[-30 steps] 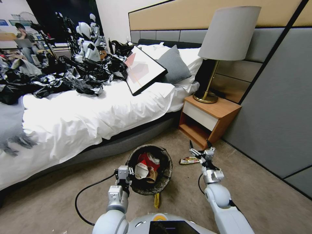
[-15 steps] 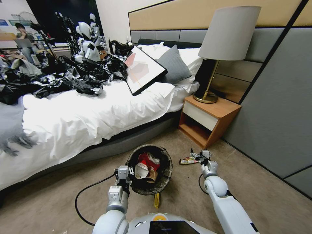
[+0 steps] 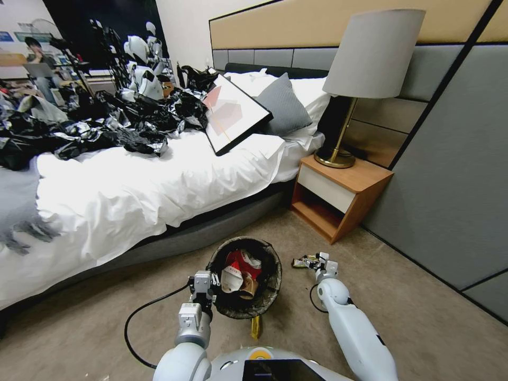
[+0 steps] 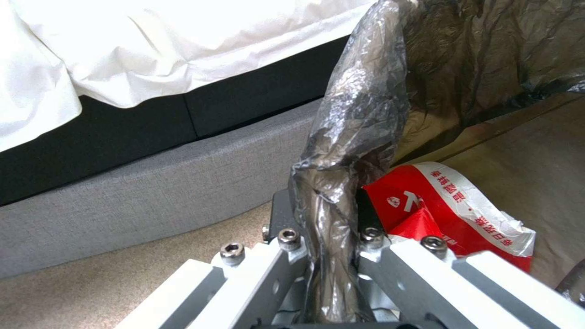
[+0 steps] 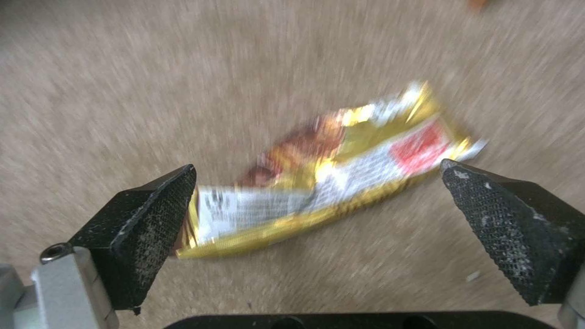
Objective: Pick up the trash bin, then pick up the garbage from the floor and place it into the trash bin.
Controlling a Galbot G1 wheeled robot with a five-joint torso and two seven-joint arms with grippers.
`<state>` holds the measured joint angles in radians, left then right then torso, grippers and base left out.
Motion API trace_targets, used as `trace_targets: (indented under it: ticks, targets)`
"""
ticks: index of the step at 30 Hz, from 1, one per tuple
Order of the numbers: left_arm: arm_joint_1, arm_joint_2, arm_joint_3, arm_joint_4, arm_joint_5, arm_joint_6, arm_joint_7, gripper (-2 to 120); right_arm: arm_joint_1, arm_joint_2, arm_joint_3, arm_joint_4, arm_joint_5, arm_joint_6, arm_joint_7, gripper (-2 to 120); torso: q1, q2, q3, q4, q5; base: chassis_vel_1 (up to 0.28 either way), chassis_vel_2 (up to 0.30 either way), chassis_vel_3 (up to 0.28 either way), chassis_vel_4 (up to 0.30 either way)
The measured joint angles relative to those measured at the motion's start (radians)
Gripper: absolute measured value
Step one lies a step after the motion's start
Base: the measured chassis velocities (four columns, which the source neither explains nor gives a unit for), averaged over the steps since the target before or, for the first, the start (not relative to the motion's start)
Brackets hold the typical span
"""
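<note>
- Right pincer (image 5: 317,201) spread wide, low over the floor; gold snack packet (image 5: 329,176) lies between its fingers
- Left pincer (image 4: 326,256) clamps the trash bin (image 3: 244,276) liner beside the bed; arm bent close

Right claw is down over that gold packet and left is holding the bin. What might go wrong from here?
1. The right claw straddles the flat gold packet lengthwise; its pads may scrape carpet or only crumple the foil.
2. The left claw pinches only the trash bin's thin liner, which might slip or tear.
</note>
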<state>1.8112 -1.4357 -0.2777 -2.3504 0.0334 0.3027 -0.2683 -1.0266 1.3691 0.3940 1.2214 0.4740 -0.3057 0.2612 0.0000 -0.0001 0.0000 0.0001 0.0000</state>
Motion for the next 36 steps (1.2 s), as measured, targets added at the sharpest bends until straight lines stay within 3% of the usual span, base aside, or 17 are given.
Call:
trace_targets:
  ticks: [7,36]
  targets:
    - [0.010,0.000,0.000,-0.001,0.006,-0.001,0.000,0,0.039,0.020,0.009,-0.109,-0.021,0.058,-0.030,100,0.000,0.000,0.000,-0.0002,0.0000,0.000,0.000,0.000,0.000]
    - [0.026,-0.006,0.004,0.000,0.024,-0.006,0.002,0,0.135,0.064,0.067,-0.286,0.064,0.124,-0.117,100,0.000,0.000,0.000,0.0000,-0.0001,0.000,0.000,0.000,0.000]
